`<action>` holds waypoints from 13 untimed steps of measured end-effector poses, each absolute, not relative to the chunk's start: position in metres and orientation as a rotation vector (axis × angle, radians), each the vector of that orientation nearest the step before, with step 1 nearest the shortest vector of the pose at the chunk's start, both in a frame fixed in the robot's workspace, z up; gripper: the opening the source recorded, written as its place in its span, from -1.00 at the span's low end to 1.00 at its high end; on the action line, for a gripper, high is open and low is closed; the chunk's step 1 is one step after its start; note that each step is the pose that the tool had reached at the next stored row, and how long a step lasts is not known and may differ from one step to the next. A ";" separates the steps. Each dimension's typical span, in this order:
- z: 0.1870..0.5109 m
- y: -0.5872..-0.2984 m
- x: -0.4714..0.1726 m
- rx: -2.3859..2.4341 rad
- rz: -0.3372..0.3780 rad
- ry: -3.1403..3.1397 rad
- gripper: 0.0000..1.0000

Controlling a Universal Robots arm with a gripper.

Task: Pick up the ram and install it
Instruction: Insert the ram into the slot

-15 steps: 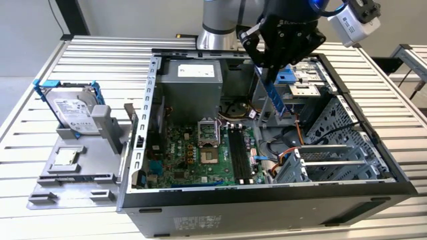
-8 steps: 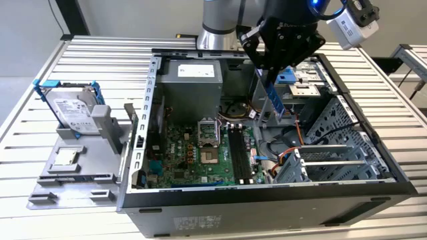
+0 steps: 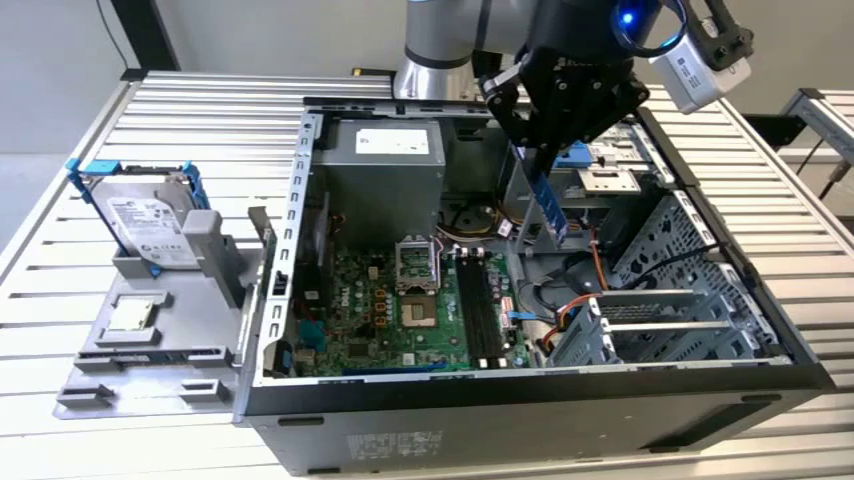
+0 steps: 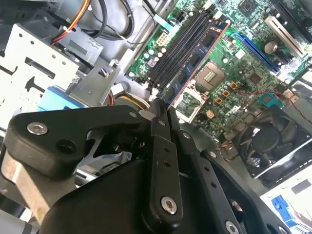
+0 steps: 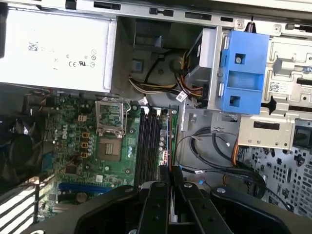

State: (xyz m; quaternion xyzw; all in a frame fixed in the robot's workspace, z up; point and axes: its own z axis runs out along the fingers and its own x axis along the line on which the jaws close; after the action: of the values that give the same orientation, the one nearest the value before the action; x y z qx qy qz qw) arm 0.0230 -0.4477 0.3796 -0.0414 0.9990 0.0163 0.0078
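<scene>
My gripper is shut on the ram, a narrow dark-blue stick that hangs down from the fingers over the open computer case. In both wrist views the black fingers close on one end of the ram, and beyond the fingertips it shows edge-on in the first and its flat face in the second. The ram is held in the air above the motherboard. It is close to the long black slots, slightly to the exterior view's right of them. The slots look unfilled.
A silver hard drive in a blue frame stands on a grey fixture at the exterior view's left. Inside the case are the power supply, the processor socket, loose cables, a blue drive caddy and a metal drive cage.
</scene>
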 end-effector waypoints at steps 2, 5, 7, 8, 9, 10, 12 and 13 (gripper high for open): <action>0.379 -0.448 0.023 -0.130 0.051 3.123 -1.00; 0.379 -0.448 0.023 -0.130 0.051 3.123 -1.00; 0.379 -0.448 0.023 -0.130 0.051 3.123 -1.00; 0.379 -0.448 0.023 -0.129 0.051 3.123 -1.00; 0.379 -0.448 0.023 -0.129 0.051 3.123 -1.00; 0.378 -0.448 0.023 -0.130 0.052 3.124 -1.00; 0.375 -0.448 0.023 -0.129 0.051 3.124 -1.00; 0.373 -0.448 0.023 -0.129 0.051 3.125 -1.00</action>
State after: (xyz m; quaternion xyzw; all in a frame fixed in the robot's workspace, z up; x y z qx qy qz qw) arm 0.0230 -0.4476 0.3731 -0.0413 0.9990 0.0163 0.0070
